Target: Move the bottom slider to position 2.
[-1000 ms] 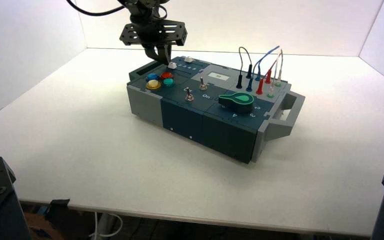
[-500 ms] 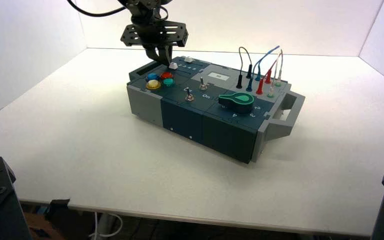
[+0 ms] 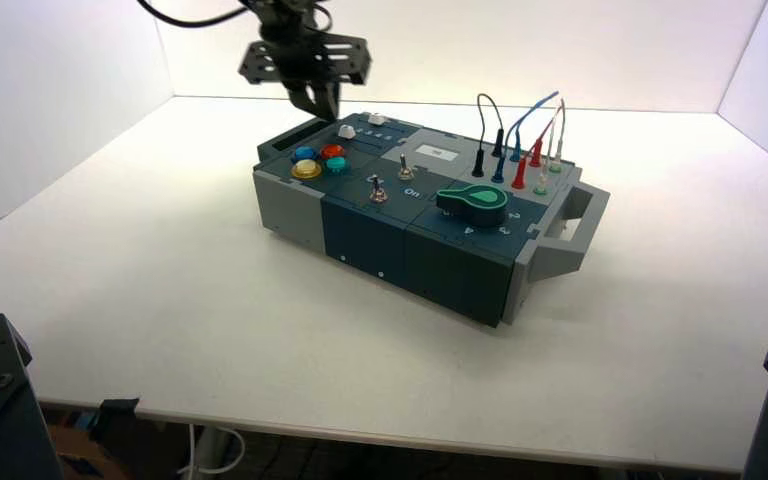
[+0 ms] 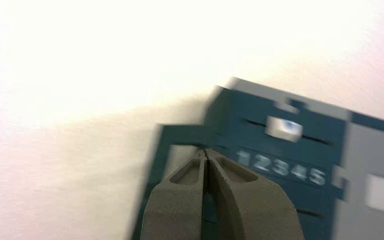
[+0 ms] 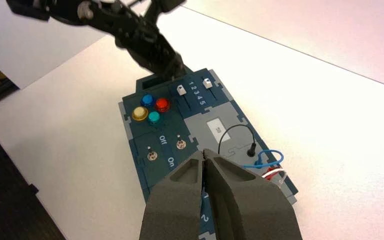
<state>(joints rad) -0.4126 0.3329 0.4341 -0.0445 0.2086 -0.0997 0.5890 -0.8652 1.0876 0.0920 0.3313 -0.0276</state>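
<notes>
Above box's far-left corner: left gripper (image 3: 318, 100) clenched, empty; small white blocky bottom slider (image 3: 345, 131) at its 4 o'clock, unobstructed; right gripper (image 5: 206, 156) clenched.

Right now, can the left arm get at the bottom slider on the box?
Probably yes. The left gripper hangs shut just above the box's button end, close behind the bottom slider. Nothing shows between them, so a short drop should reach the knob.
</notes>
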